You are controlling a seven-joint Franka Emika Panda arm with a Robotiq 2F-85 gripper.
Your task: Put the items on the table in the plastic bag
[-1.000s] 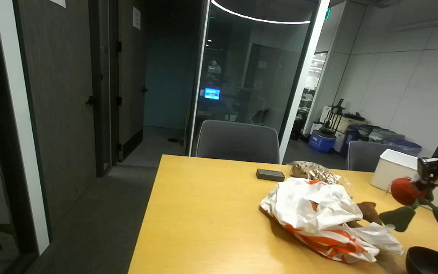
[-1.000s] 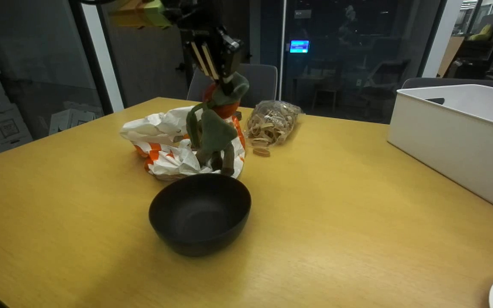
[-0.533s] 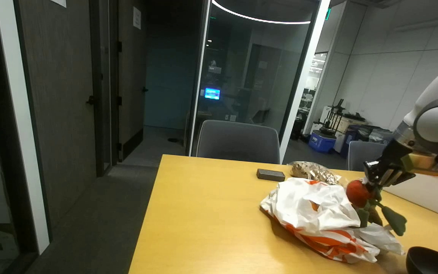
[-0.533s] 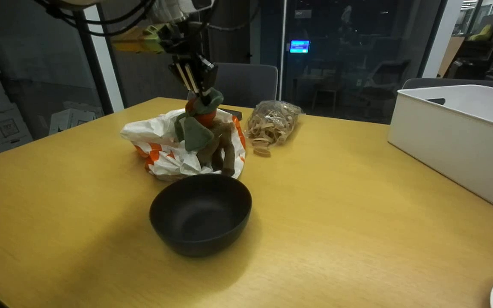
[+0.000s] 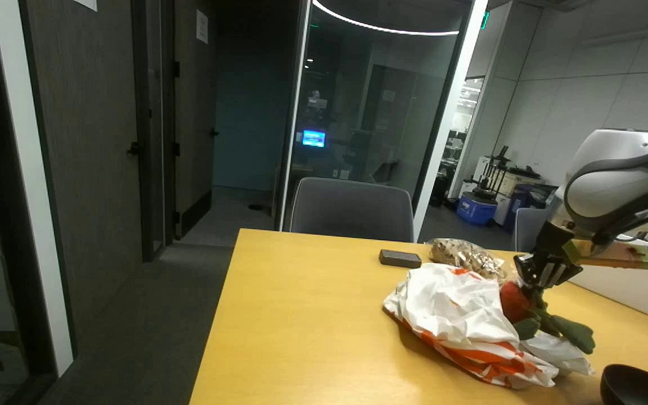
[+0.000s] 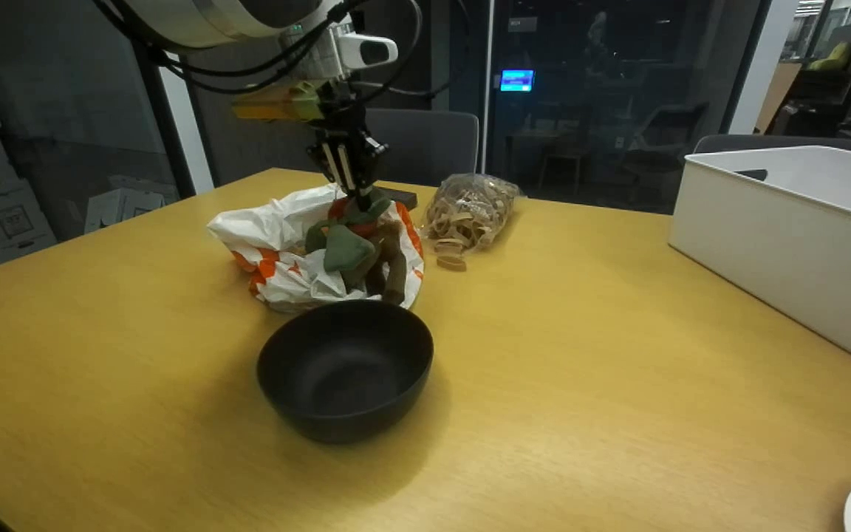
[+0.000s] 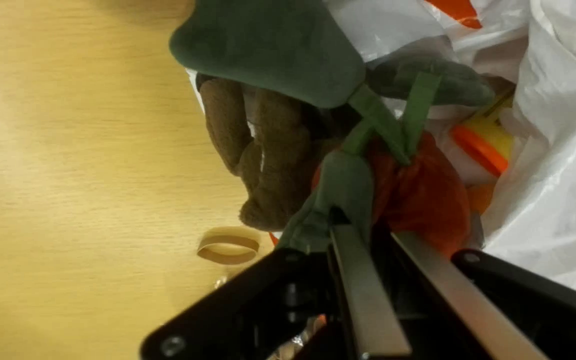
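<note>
While the fingers (image 7: 360, 285) pinch a leafy red plush (image 7: 423, 195) in the mouth of the plastic bag (image 7: 563, 210), the brown plush (image 7: 283, 160) and orange-yellow item (image 7: 488, 140) beyond them appear loaded, leaving the black bowl (image 6: 344, 369), dark block (image 5: 400, 258) and rubber-band packet (image 6: 472, 210) around them on the worktop (image 6: 580, 355).

tan table (image 6: 580, 355) with plastic bag (image 6: 267, 225), bowl (image 6: 344, 425), box (image 6: 787, 258)

Dim (soft shadows on table (image 6: 536, 355))
</note>
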